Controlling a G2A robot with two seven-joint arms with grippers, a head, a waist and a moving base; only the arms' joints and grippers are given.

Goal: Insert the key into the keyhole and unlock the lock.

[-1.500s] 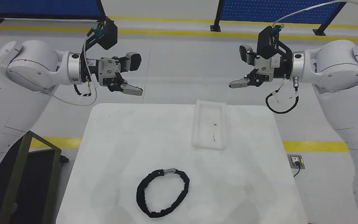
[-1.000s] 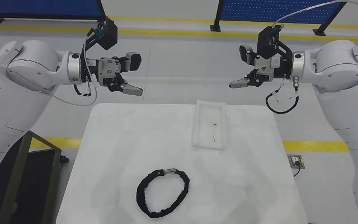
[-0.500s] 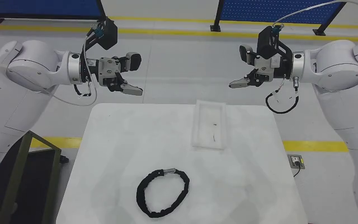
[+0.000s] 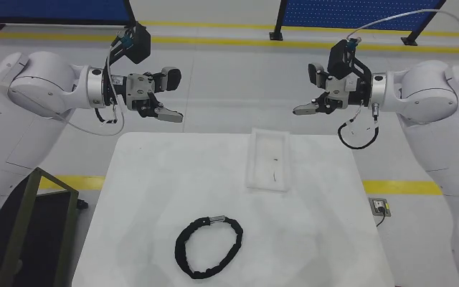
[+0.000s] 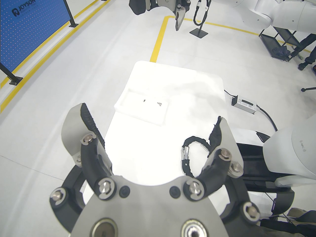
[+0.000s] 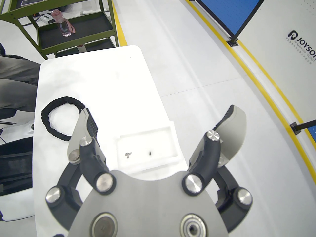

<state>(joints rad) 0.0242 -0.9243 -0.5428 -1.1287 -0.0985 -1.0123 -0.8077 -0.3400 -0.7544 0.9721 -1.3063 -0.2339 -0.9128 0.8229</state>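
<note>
I have one white worktop [image 4: 158, 186] lying lower than my two hands. The left hand [image 4: 174, 95] and right hand [image 4: 307, 90] are held level just off its far edge, facing each other, fingers spread, gripping nothing. One black cable lock [image 4: 209, 247] lies well away from both. One white tray [image 4: 269, 186], nearer the right hand, holds two small pieces: what looks like a T-shaped key [image 6: 128, 154] and a dark speck [image 6: 149, 152].

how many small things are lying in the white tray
2: a T-shaped key toward the tray end nearer the cable lock, and a smaller dark piece near the tray's middle.
</note>
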